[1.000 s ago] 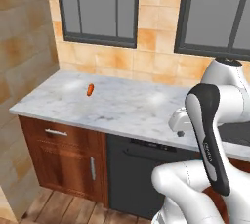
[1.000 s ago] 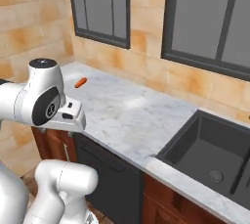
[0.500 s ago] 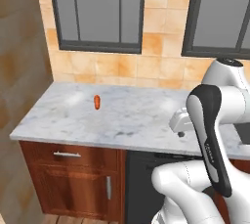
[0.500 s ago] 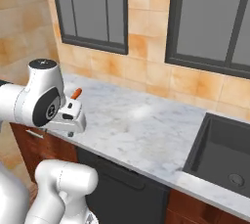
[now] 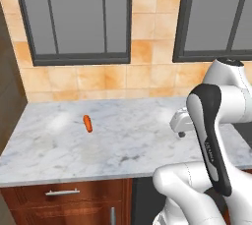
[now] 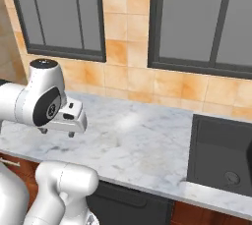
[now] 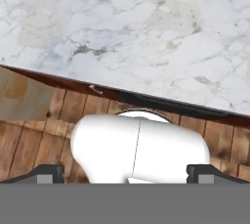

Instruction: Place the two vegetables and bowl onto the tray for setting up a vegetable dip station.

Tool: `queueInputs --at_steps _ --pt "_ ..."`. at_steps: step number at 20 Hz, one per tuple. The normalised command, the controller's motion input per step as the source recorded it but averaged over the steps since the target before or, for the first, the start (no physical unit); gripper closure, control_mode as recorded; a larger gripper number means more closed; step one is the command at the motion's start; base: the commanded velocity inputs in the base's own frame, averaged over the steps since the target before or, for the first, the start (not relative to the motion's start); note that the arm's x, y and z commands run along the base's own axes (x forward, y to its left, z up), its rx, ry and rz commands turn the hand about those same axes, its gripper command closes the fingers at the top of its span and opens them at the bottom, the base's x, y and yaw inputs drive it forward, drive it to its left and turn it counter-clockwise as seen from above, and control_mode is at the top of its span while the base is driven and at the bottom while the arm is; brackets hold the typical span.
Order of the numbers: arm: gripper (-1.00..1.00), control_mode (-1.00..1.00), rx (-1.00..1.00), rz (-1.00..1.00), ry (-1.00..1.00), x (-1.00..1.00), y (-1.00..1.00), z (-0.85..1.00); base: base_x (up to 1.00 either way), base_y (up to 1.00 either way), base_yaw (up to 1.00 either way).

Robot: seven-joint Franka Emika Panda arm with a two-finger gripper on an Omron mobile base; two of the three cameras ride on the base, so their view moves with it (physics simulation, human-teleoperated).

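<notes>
Item: carrot (image 5: 87, 123) on marble counter (image 5: 128, 140), not yet picked up.
Lies well apart from the gripper (image 5: 181, 126), toward nine o'clock; long axis near twelve-to-six; jaws spread wide, holding nothing.

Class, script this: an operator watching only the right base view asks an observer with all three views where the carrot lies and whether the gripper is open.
Operator: I see the counter and the sink. Where is the carrot?
Observer: In the left base view the carrot lies alone on the marble counter, left of the gripper and apart from it.
Operator: Is the gripper open?
Observer: Yes. In the hand view its fingertips stand wide apart with nothing between them, and the carrot sits at that view's top left edge.
</notes>
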Motion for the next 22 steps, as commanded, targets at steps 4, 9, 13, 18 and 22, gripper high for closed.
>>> queueInputs --at_steps 4,9,13,18,22 --pt "-1.0 1.0 0.0 0.0 0.0 0.0 0.0 0.0 0.54 0.13 -0.32" --pt "-1.0 1.0 0.0 0.0 0.0 0.0 0.0 0.0 0.55 0.22 -0.33" --pt "-1.0 1.0 0.0 0.0 0.0 0.0 0.0 0.0 0.39 0.09 -0.17" --pt "-1.0 1.0 0.0 0.0 0.0 0.0 0.0 0.0 0.0 0.0 0.0" --pt "-1.0 -1.0 -0.01 0.0 0.0 0.05 0.21 0.0 0.0 0.0 0.0"
